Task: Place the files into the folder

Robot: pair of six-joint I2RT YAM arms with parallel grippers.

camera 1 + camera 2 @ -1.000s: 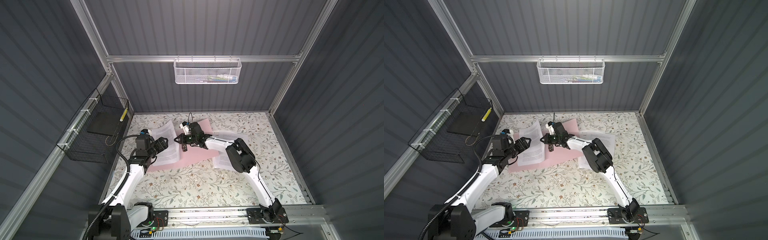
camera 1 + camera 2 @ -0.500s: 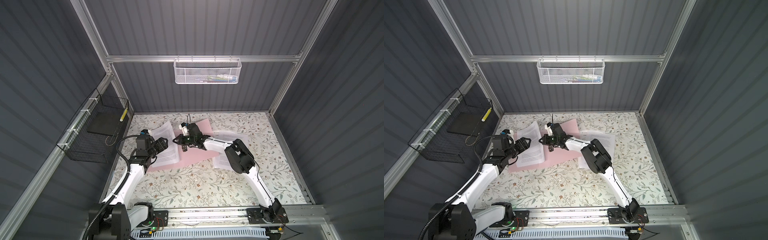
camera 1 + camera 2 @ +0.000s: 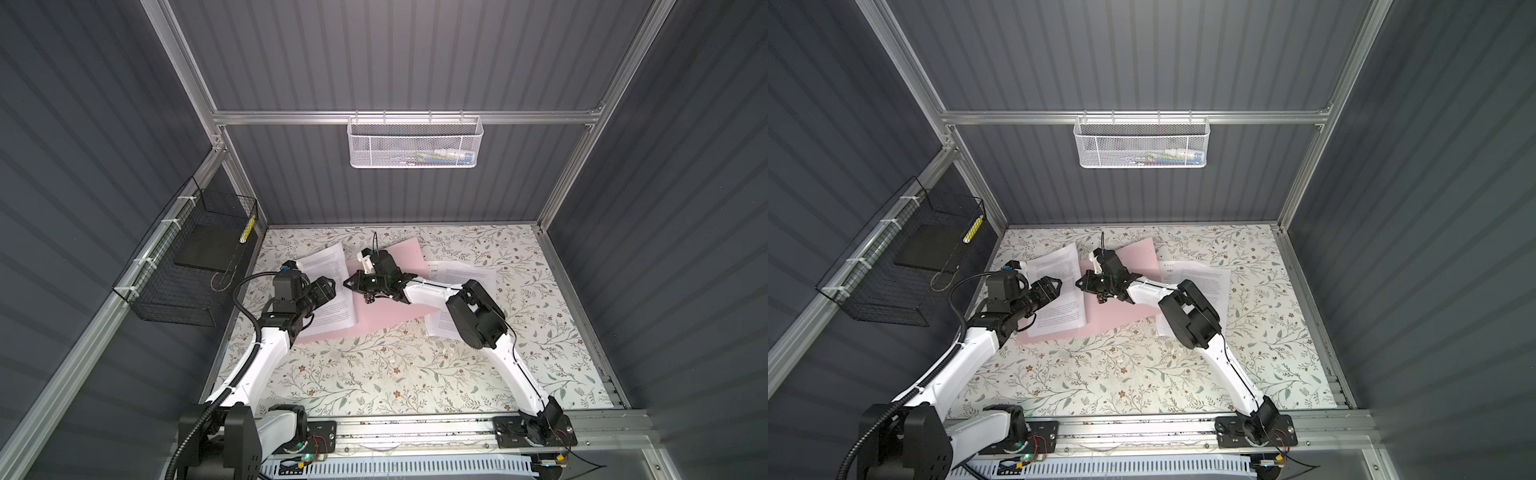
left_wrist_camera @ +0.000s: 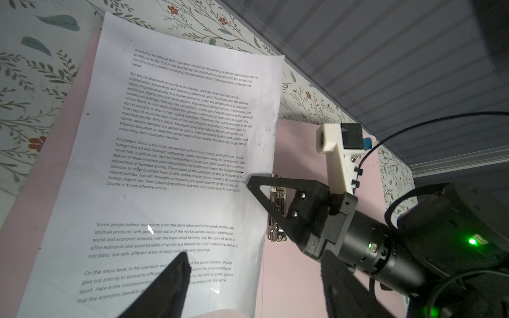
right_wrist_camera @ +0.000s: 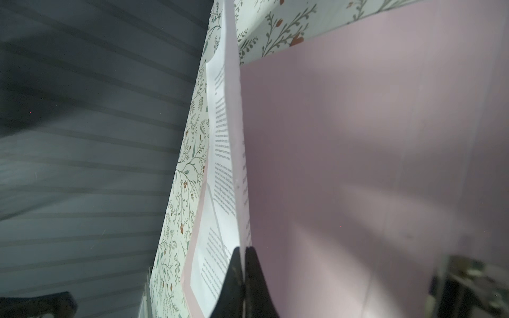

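We see one printed sheet lying on the left half of the open pink folder. The folder sits flat on the floral tabletop, towards the back and left of centre. The right gripper has its jaws pressed together on the sheet's edge nearest the spine. In the right wrist view that edge stands lifted off the pink board, and we cannot tell whether more than one sheet is caught there.

The metal clip on the spine shows only in part, behind the right gripper's finger. The left gripper hangs above the sheet's near end, jaws spread with nothing between them, and the frame cuts off its fingers. In both top views the two grippers cover the middle of the sheet and the spine.

The other sheets lie at the folder's right edge, and we cannot tell whether they overlap it. Their near part is hidden under the right arm. On the left wall a black wire basket holds a dark slab. A white mesh basket hangs on the back wall, its contents unclear.
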